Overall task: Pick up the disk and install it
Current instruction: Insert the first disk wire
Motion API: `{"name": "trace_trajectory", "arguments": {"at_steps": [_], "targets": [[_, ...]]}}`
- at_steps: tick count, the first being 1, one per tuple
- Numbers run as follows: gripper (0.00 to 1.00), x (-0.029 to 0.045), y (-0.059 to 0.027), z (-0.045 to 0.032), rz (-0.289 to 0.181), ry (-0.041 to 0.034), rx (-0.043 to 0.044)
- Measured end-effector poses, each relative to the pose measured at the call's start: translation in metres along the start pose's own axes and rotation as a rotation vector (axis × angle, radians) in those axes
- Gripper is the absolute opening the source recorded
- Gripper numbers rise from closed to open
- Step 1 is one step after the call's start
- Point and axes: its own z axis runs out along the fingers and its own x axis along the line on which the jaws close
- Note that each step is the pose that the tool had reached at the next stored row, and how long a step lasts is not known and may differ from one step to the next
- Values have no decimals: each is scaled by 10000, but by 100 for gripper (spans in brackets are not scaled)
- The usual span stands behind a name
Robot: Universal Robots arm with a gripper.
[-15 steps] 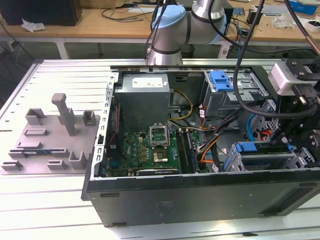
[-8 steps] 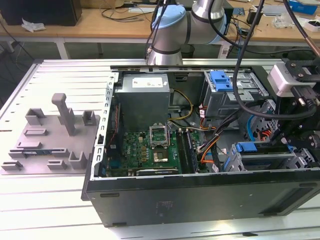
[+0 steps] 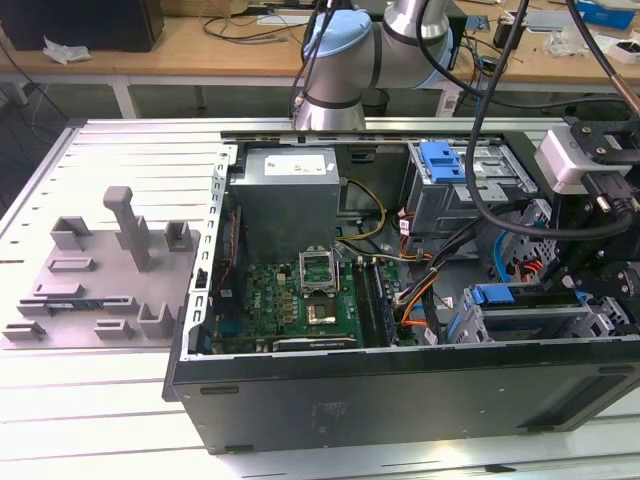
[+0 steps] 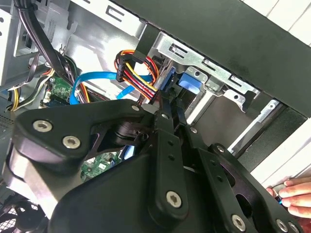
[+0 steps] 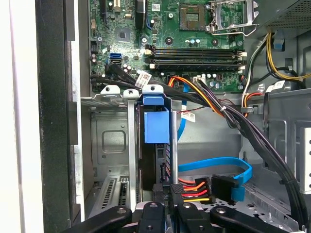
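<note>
1. Closest to the camera in the first wrist view is the black gripper (image 5: 168, 190), reaching down into the open computer case (image 3: 400, 385).
2. Its jaws look pinched on the thin edge of the disk (image 5: 164, 162). The gap is so small that I can't be fully sure.
3. The disk stands on its edge in the metal bay (image 5: 112, 141), at the near corner of the case. Its blue frame (image 5: 156, 125) sits between the bay's rails. I think it is held edge-on so it can slide along them.
4. Red and orange wires (image 5: 197, 187) and a flat blue cable (image 5: 218, 167) lie just beside the disk. They look ready to plug in. The green board (image 5: 194, 39) is further inside.
5. The case lies on its side on a grey metal table (image 3: 100, 400) with long grooves.
6. A grey plastic holder (image 3: 100, 280) sits on the table, on the exterior view's left.
7. A wooden bench (image 3: 200, 45) with clutter runs behind. A person's hand (image 4: 295, 193) rests near the case's edge in the second wrist view.
</note>
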Motion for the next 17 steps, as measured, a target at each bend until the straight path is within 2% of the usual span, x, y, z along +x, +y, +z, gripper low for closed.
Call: {"name": "trace_trajectory", "arguments": {"at_steps": [10, 11, 12, 14, 15, 17], "targets": [[17, 0, 0, 1, -1, 0, 0], [18, 0, 0, 1, 0, 0, 0], [24, 0, 0, 1, 0, -1, 0], [24, 0, 0, -1, 0, -3, 0], [31, 0, 1, -6, 0, 1, 0], [31, -2, 0, -18, 0, -1, 0]]}}
